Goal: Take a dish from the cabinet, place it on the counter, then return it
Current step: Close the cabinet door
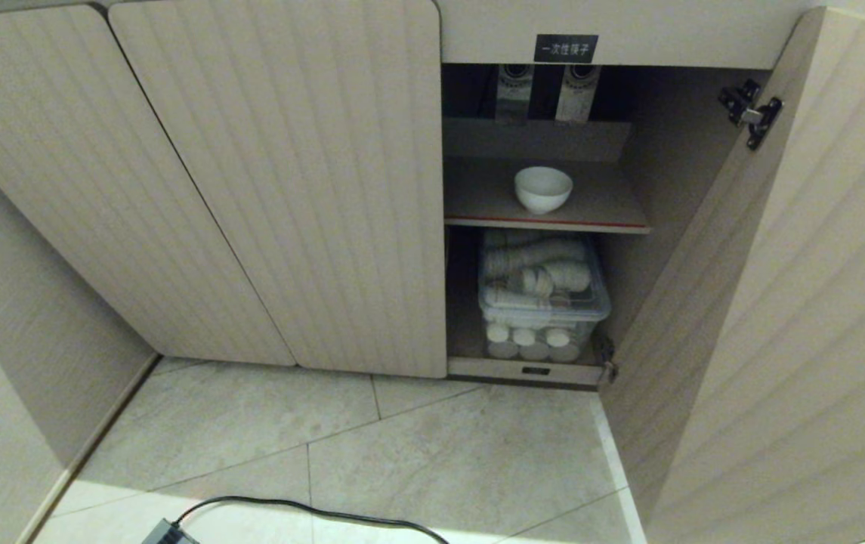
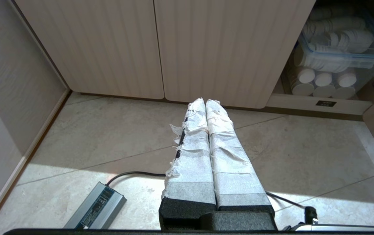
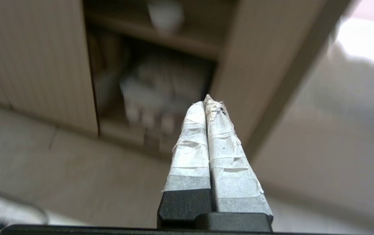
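The dish (image 1: 543, 188), a small white bowl, stands upright on the red-edged upper shelf (image 1: 553, 224) of the beige ribbed cabinet (image 1: 288, 189), whose right door (image 1: 780, 302) hangs open. It also shows blurred in the right wrist view as the dish (image 3: 165, 14). My right gripper (image 3: 208, 101) is shut and empty, low above the floor, pointing toward the open compartment well short of it. My left gripper (image 2: 205, 101) is shut and empty, over the floor before the closed doors. Neither arm appears in the head view. The counter is out of view.
A clear plastic box (image 1: 545, 291) of stacked white cups fills the lower compartment. A black label (image 1: 566, 47) sits above the opening. A grey power brick (image 2: 97, 206) and black cable (image 1: 311, 510) lie on the tiled floor. A wall stands at left.
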Available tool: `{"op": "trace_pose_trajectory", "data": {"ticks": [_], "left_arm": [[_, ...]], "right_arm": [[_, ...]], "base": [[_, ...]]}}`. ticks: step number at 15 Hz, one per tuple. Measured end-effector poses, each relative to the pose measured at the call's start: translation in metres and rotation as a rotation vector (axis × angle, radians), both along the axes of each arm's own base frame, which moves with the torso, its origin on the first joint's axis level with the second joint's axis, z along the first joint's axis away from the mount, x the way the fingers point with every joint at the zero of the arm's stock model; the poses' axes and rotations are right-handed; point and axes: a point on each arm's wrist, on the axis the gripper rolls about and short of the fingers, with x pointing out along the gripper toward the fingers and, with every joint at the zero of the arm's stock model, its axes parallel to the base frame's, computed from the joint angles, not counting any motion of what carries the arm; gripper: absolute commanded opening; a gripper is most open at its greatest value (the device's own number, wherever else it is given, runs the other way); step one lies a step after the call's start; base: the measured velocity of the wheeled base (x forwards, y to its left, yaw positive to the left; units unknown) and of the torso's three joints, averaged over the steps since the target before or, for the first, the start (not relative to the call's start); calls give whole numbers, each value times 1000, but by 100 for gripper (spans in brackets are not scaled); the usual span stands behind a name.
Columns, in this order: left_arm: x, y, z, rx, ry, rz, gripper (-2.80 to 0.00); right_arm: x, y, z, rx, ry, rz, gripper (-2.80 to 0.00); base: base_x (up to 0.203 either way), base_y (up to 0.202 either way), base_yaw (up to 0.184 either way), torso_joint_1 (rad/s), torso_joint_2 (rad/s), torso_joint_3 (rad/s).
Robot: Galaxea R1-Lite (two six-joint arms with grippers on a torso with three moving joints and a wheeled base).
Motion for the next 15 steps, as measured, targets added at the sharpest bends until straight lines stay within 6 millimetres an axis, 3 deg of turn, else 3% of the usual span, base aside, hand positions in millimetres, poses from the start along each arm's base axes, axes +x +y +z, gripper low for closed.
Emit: {"op": "trace_pose_trajectory", "data": {"ticks": [3,8,15], "left_arm": [[0,0,0,0,0,0,-280],[0,0,0,-1,0,-1,-280],[0,0,0,-1,0,-1,-280]], "right_arm": [[-5,0,13,-8,-140,1,-280],[-12,-4,29,58,-307,-146,-280],[-27,-12,43,297,-497,-489,-280]], "base": [[0,0,0,0,0,0],[0,0,0,0,0,0],[0,0,0,0,0,0]]}}
